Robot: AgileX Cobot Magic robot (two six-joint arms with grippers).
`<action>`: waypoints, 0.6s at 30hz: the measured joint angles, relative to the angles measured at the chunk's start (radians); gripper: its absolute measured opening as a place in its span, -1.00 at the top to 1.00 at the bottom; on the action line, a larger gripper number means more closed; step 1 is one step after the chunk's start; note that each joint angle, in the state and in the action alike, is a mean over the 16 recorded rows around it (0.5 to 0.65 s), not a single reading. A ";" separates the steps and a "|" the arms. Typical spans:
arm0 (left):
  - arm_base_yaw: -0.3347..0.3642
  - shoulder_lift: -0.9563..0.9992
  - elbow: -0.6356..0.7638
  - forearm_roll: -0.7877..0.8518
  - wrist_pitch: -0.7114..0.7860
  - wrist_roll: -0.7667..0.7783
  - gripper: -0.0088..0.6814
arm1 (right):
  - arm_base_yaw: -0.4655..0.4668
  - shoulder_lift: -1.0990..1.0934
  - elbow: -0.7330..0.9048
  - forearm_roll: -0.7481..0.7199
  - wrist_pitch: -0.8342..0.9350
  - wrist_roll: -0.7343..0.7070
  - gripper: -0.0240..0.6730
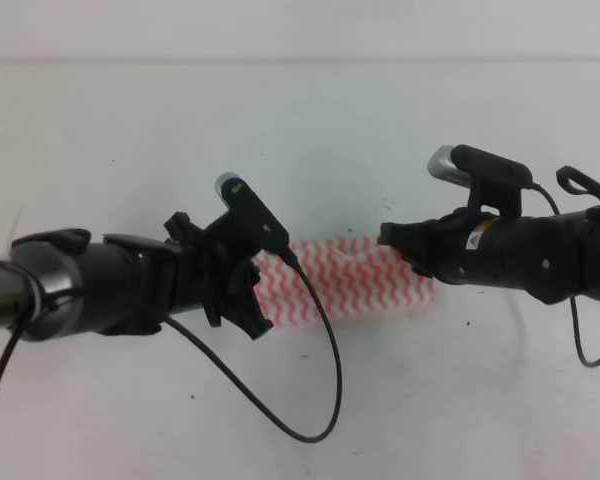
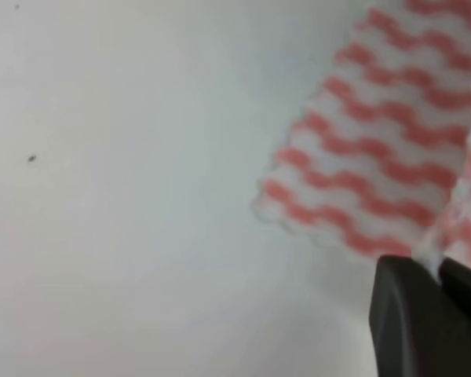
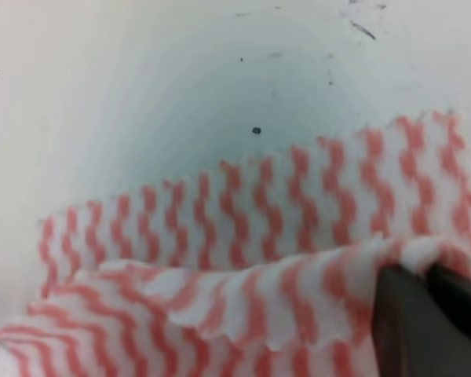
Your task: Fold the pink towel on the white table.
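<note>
The pink towel [image 1: 355,280] lies mid-way across the white table [image 1: 300,130], stretched between 2 arms. The left gripper [image 2: 438,271] pinches 1 edge of the cloth between closed fingers, and the right gripper [image 3: 430,275] clamps a raised fold at the opposite end.

Colours we see around the claws

Between our black left gripper [image 1: 248,290] and right gripper [image 1: 405,245], the pink towel [image 1: 355,280] shows pink-red and white zigzags; beneath, the white table [image 1: 280,120] is dark-specked.
</note>
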 joint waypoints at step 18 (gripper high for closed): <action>0.027 0.050 -0.046 0.000 0.049 0.000 0.99 | 0.000 0.024 -0.035 -0.015 0.016 0.000 0.98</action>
